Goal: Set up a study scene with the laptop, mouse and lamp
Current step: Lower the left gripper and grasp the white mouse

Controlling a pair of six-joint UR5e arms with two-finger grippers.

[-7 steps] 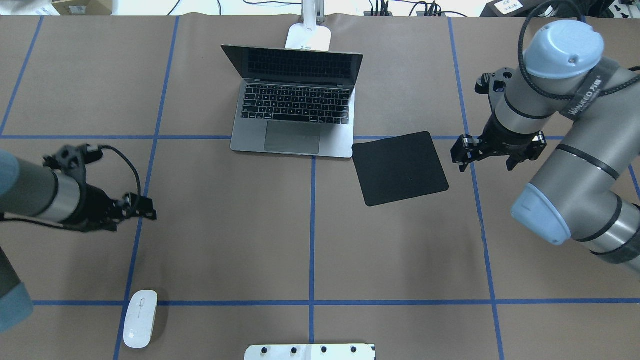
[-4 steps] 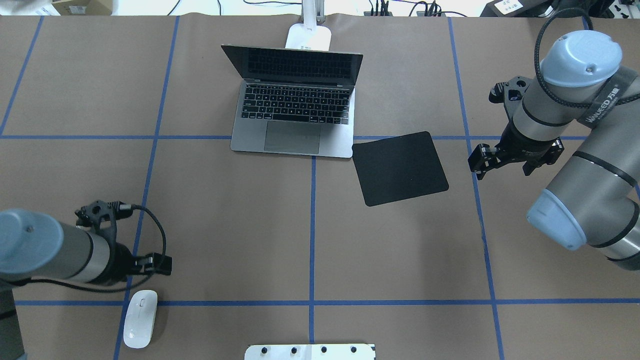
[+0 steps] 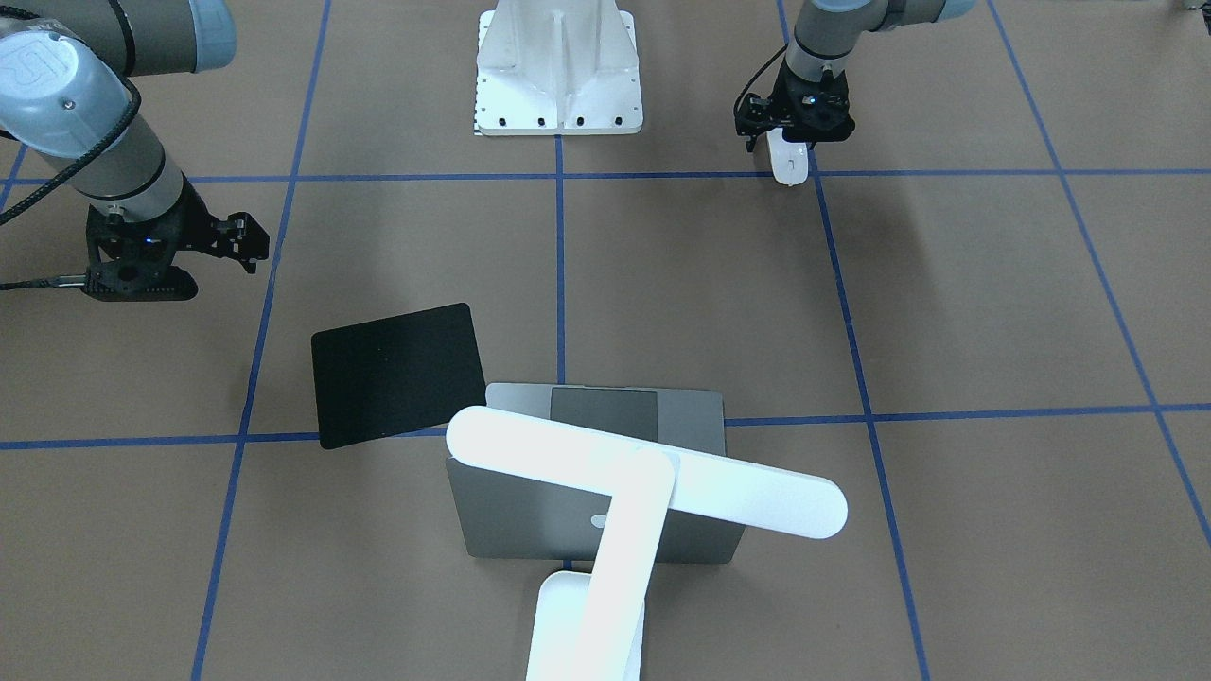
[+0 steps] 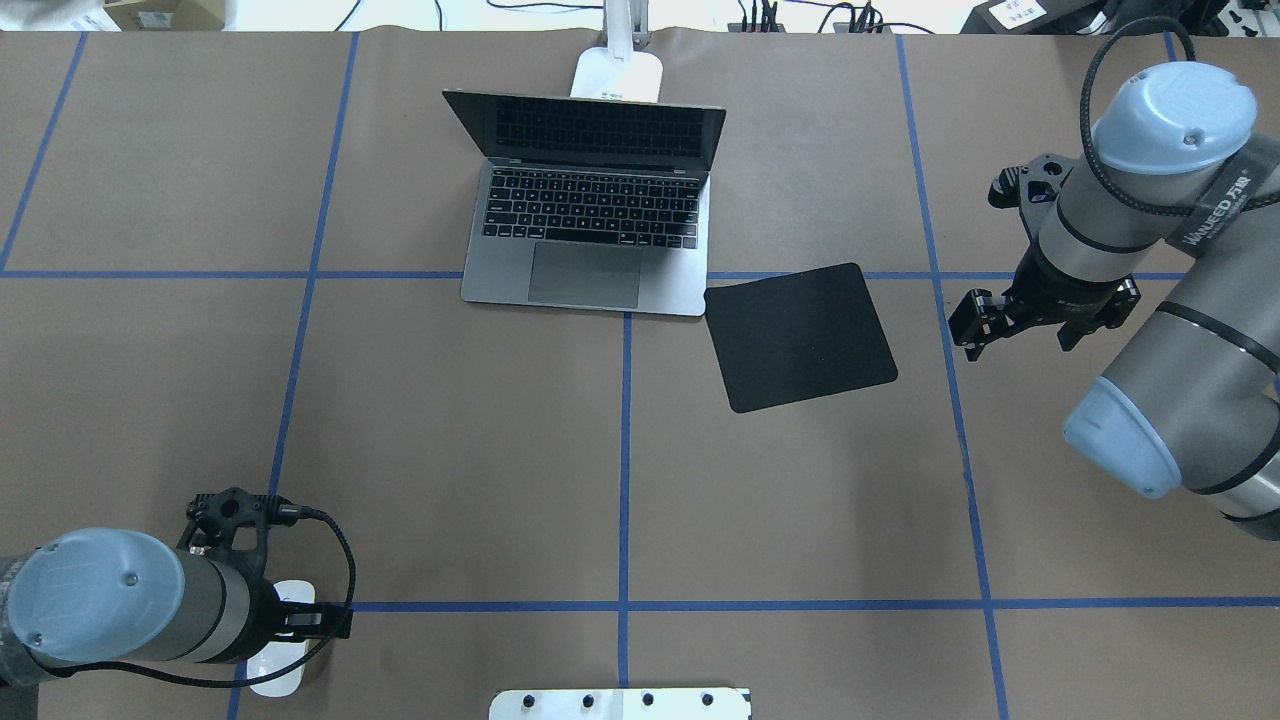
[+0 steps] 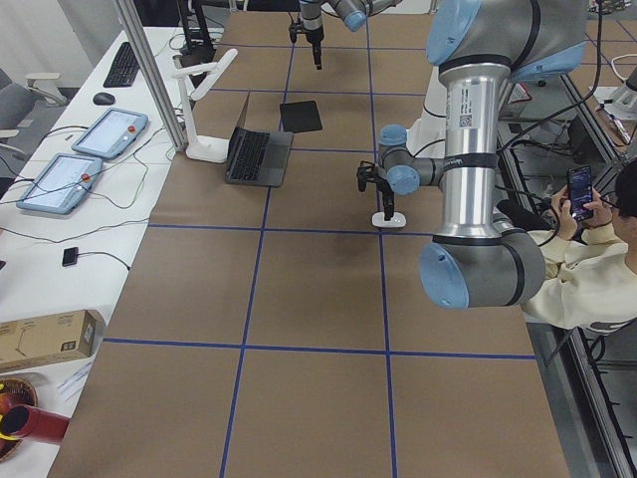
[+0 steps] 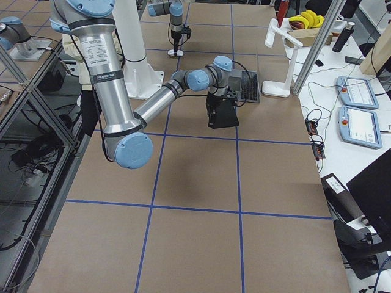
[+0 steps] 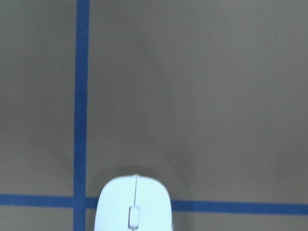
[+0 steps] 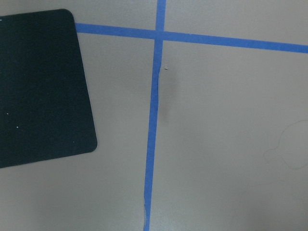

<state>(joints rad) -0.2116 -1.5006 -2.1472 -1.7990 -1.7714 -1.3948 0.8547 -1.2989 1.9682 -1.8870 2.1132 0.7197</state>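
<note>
The dark-grey laptop (image 4: 585, 230) stands open at the far middle of the table, its lid (image 3: 511, 520) facing the front view. The white lamp (image 3: 738, 492) stands behind it, its bar head over the lid, its base (image 4: 618, 75) at the table's far edge. The white mouse (image 4: 275, 685) lies at the near left on a blue tape line, and it also shows in the left wrist view (image 7: 134, 204). My left gripper (image 3: 793, 128) hangs just above the mouse's near end and looks open and empty. My right gripper (image 4: 968, 325) is open and empty, right of the black pad.
A flat black square pad (image 4: 800, 335) lies right of the laptop, touching its front corner; it shows in the right wrist view (image 8: 38, 86). The white ribbed pedestal (image 3: 558, 66) stands at the near middle edge. Blue tape lines cross the brown table.
My left arm has swung back toward the robot and now hangs over the mouse. My right arm has drawn a little to the right, away from the black pad.
</note>
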